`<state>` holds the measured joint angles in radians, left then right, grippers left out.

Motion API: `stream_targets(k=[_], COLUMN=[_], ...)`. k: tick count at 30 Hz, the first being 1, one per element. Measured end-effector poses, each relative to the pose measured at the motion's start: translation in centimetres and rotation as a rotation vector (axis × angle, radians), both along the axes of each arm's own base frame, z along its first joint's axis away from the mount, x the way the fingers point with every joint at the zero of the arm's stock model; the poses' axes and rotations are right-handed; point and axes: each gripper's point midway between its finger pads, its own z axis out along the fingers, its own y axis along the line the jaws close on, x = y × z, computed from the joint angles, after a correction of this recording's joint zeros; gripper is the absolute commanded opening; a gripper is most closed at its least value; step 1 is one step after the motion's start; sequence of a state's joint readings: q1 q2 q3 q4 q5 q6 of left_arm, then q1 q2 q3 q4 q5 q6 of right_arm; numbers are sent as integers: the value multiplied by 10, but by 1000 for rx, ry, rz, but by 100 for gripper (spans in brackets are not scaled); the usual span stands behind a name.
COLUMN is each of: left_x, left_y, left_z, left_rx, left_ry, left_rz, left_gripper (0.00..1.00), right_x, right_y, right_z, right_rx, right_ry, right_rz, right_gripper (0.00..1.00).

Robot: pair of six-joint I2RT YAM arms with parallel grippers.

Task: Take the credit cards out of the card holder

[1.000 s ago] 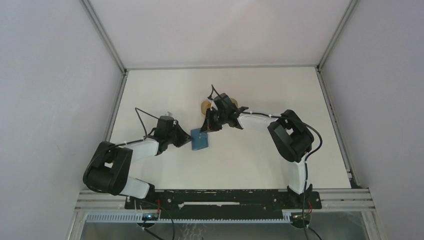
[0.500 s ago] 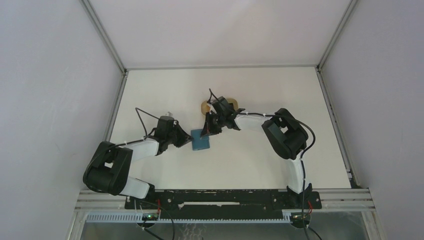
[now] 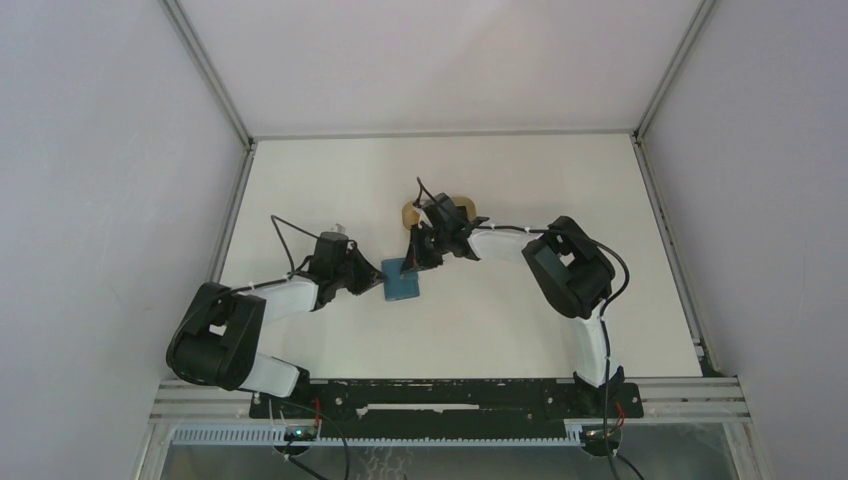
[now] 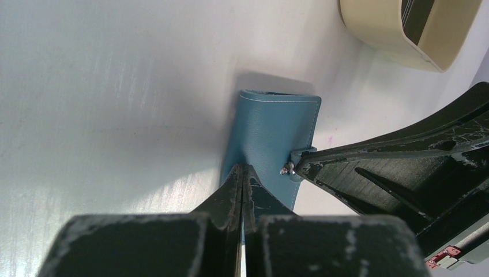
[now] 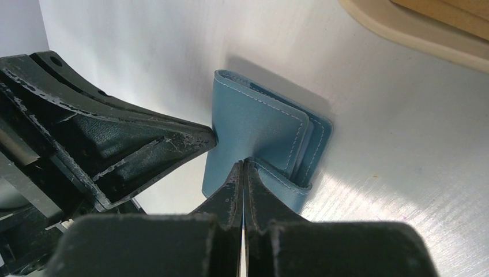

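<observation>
The teal-blue card holder (image 3: 402,283) lies on the white table between my two grippers. My left gripper (image 3: 374,279) is shut, its tips on the holder's left edge (image 4: 243,167). My right gripper (image 3: 411,260) is shut on the holder's small closure tab (image 4: 295,162), whose metal snap shows beside its fingertips. In the right wrist view the jaws (image 5: 243,163) pinch the stitched flap of the holder (image 5: 259,124), and its layers are parted a little at the right. No credit cards show; any inside the holder are hidden.
A tan rounded tray (image 3: 410,212) sits just behind the right gripper; it shows in the left wrist view (image 4: 380,37) with something dark inside, and in the right wrist view (image 5: 403,29). The booth walls stand to the left, right and back.
The right arm came down a little, bringing its gripper onto the holder's tab. Since half a second ago nothing has visibly moved. The left arm has stayed put.
</observation>
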<state>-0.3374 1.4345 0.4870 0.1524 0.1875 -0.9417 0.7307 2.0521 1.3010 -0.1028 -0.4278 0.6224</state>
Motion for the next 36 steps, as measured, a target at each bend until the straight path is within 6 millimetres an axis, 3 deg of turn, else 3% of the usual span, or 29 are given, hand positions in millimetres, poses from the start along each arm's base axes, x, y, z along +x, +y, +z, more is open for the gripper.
stream_targets(k=[23,36], left_x=[0,2], left_y=[-2,-3], left_z=[-2,-2], left_rx=[-11,-20], left_ry=[-5,-10], left_rz=[-3,-1], left_gripper=[0,0], right_x=[-2,2], right_y=[17,6], right_z=[-13,-18], right_rx=[-88,16], right_ry=[-147,-150], right_rz=[35,8], right_gripper=[0,0])
